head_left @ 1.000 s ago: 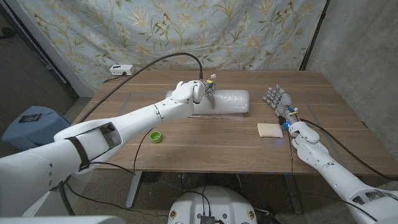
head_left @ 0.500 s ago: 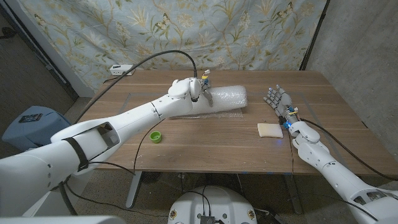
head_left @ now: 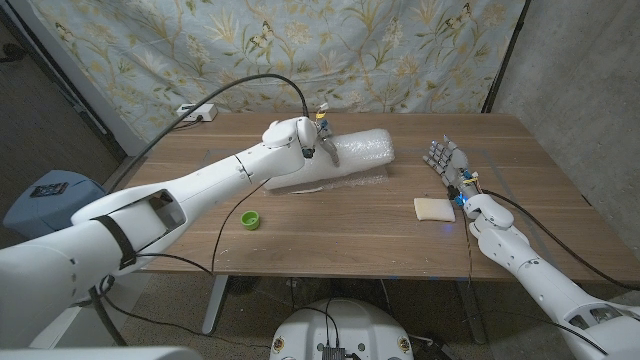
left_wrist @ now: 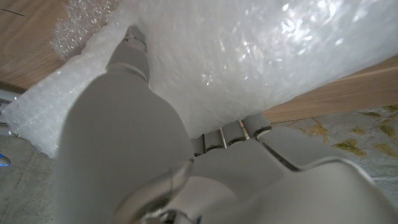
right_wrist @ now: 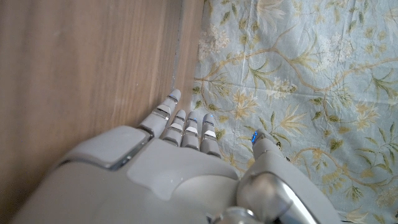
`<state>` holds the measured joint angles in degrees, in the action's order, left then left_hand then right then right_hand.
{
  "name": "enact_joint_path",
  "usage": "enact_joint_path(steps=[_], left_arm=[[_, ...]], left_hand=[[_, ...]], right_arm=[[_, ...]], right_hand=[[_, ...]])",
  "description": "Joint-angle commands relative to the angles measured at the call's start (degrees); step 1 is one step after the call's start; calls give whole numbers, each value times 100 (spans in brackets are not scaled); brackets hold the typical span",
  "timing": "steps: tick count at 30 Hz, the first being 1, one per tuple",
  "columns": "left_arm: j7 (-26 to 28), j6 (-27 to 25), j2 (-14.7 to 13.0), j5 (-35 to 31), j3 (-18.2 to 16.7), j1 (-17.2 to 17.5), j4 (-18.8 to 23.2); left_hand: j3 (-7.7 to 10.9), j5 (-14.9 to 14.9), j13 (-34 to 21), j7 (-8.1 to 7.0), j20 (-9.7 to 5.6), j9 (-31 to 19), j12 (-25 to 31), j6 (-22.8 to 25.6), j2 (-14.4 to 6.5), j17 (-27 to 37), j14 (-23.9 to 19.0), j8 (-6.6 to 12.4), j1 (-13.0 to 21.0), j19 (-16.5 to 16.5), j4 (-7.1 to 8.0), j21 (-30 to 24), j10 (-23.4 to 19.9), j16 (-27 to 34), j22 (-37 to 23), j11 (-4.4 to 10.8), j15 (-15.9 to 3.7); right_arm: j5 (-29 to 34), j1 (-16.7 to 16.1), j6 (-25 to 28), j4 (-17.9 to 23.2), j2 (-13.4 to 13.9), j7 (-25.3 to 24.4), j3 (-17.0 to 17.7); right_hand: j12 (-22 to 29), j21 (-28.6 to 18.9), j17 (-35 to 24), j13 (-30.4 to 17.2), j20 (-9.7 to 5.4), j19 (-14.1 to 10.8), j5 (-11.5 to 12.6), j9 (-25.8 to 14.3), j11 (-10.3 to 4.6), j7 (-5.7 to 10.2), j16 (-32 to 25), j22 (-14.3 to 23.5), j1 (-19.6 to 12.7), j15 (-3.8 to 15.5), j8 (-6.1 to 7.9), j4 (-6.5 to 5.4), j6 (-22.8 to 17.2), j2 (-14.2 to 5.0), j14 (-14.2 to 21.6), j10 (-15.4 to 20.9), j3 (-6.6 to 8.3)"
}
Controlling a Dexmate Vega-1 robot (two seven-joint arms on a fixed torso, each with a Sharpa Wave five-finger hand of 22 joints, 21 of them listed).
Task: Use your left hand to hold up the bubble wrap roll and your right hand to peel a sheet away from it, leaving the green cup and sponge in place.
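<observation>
My left hand (head_left: 300,140) grips the white bubble wrap roll (head_left: 355,150) near its middle and holds it on the wooden table (head_left: 330,215), with a loose sheet (head_left: 330,180) trailing beneath. Up close, the roll (left_wrist: 249,56) presses against my left hand (left_wrist: 155,155). My right hand (head_left: 447,162) stands upright over the table's right side, fingers apart and holding nothing, well right of the roll. Its fingers (right_wrist: 186,127) reach over bare wood. The yellow sponge (head_left: 434,208) lies just in front of that hand. The green cup (head_left: 250,220) sits at the front left.
A white power strip (head_left: 196,112) lies at the table's back left corner. A floral cloth (head_left: 300,50) hangs behind the table. A black cable (head_left: 240,90) arches over my left arm.
My left hand has turned the roll on the table, its left end toward the front, with the loose sheet now lying in front of it. My right hand has stayed where it was.
</observation>
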<state>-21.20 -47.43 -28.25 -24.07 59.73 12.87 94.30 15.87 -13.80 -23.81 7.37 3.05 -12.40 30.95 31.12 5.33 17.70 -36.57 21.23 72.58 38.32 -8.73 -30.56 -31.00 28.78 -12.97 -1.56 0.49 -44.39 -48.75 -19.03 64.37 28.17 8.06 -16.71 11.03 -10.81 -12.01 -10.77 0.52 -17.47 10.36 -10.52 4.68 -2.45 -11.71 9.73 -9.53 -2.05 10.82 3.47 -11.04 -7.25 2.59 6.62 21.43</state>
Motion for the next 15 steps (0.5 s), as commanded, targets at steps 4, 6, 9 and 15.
enact_joint_path(steps=[4,6,9,15], left_arm=[[89,-221,-158,674,-152,-137,220],[105,-296,-160,790,-212,-156,279],[140,-296,-191,1000,-305,-153,332],[320,-360,-228,1407,-524,-102,396]], left_hand=[[40,-35,-62,53,-63,-6,-16,13,-733,22,-374,-40,549,93,77,-63,15,-43,-10,-88,-319],[40,-38,-76,70,-60,-5,-20,10,-743,13,-361,-47,521,77,88,-73,21,-68,-8,-100,-321],[32,-39,-93,73,-55,-3,-27,-15,-749,8,-349,-63,485,63,101,-86,33,-89,-6,-96,-302],[32,-43,-119,85,-37,-1,-40,-47,-763,5,-342,-86,458,36,105,-104,54,-113,-2,-117,-280]], right_arm=[[-9,8,-6,84,-16,-38,13],[-15,-17,8,127,2,-57,23],[-14,-35,20,163,26,-62,28],[-11,-58,43,232,52,-87,33]], right_hand=[[28,-26,-7,-33,33,11,32,-26,-14,-1,-19,10,63,-18,21,11,-3,7,29,1,52],[28,-27,-7,-33,35,8,32,-26,-10,-1,-20,10,65,-20,21,11,-3,9,31,1,52],[28,-26,-7,-33,35,10,32,-26,-15,-1,-19,10,66,-19,22,11,-5,8,30,-1,55],[29,-27,-7,-33,34,7,32,-26,-21,-8,-19,10,69,-19,24,11,-10,9,32,2,56]])
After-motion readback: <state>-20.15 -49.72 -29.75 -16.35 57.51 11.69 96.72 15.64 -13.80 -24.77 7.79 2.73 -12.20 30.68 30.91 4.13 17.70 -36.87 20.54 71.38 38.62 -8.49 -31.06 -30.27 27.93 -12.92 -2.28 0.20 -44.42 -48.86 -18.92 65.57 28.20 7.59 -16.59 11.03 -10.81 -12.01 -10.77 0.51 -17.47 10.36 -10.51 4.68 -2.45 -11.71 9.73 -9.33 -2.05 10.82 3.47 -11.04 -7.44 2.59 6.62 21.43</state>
